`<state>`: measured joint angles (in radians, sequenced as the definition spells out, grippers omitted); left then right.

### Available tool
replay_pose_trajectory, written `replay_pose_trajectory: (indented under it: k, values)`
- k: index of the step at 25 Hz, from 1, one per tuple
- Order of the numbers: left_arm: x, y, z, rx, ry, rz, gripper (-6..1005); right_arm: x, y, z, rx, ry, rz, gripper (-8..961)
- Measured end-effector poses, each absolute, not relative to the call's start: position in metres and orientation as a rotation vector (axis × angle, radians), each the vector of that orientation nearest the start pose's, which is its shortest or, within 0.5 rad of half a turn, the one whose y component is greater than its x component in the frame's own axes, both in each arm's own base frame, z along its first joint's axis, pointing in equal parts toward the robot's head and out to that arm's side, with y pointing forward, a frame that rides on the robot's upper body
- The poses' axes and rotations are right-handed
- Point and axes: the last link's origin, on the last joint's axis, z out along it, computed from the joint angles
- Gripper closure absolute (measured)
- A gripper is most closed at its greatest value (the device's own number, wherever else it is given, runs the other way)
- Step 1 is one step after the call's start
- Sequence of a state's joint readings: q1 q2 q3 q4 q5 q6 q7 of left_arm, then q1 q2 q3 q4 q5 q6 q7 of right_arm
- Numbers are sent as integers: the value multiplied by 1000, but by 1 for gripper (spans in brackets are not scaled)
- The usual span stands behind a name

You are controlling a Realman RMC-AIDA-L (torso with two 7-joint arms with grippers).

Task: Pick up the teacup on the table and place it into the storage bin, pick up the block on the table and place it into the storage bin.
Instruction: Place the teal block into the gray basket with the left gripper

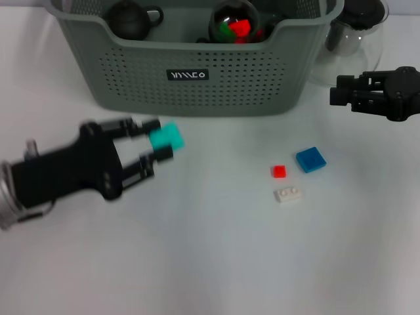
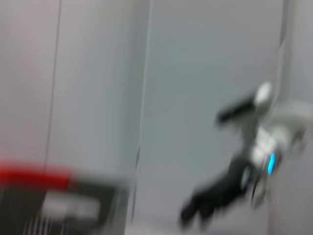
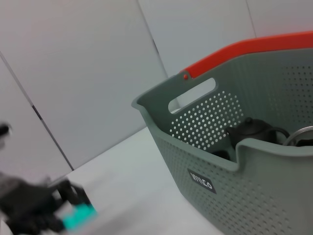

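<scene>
My left gripper [image 1: 159, 139] hangs just in front of the storage bin [image 1: 197, 98], shut on a teal block [image 1: 172, 136]. The right wrist view shows that block [image 3: 78, 216] to the side of the bin [image 3: 230, 166]. A small red block [image 1: 279, 171], a blue flat block [image 1: 310, 159] and a white block [image 1: 288, 195] lie on the table right of centre. No teacup shows on the table. Inside the bin lie a black lidded pot with a handle [image 1: 131, 18] and a dark round vessel holding red and green pieces [image 1: 234, 23]. My right gripper [image 1: 338, 90] hovers at the right, beside the bin's corner.
A clear glass pitcher [image 1: 357, 33] stands behind the bin's right corner, close to the right arm. The bin has an orange rear rim [image 3: 254, 46]. White table surface stretches in front of the blocks.
</scene>
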<state>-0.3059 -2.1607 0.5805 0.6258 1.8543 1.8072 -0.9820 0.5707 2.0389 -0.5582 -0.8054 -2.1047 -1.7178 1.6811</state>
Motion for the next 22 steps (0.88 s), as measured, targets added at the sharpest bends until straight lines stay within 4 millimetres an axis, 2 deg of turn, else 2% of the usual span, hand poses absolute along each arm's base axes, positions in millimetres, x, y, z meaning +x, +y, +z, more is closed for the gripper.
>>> replay_pose_trajectory:
  k: [2, 5, 8, 11, 14, 16, 19, 22]
  values:
    - [-266, 253, 12, -2509, -276, -1194, 545, 252, 340, 49, -2720, 845, 705, 541]
    - [-241, 277, 38, -2419, -236, -1358, 537, 252, 340, 48, -2720, 844, 702, 540]
    - [-210, 320, 59, -2370, -329, -1426, 529, 251, 340, 48, -2724, 841, 700, 540]
    - [-174, 370, 69, -2382, -465, -1358, 521, 249, 341, 47, -2729, 836, 702, 541]
    - [-133, 417, 63, -2468, -591, -1146, 513, 248, 341, 46, -2732, 833, 701, 541]
    - [-117, 439, 54, -2497, -650, -973, 508, 248, 342, 46, -2733, 832, 700, 541]
    - [-105, 467, 28, -2481, -718, -669, 500, 248, 342, 46, -2733, 832, 699, 540]
    - [-102, 476, 3, -2463, -710, -511, 492, 249, 341, 46, -2732, 832, 701, 538]
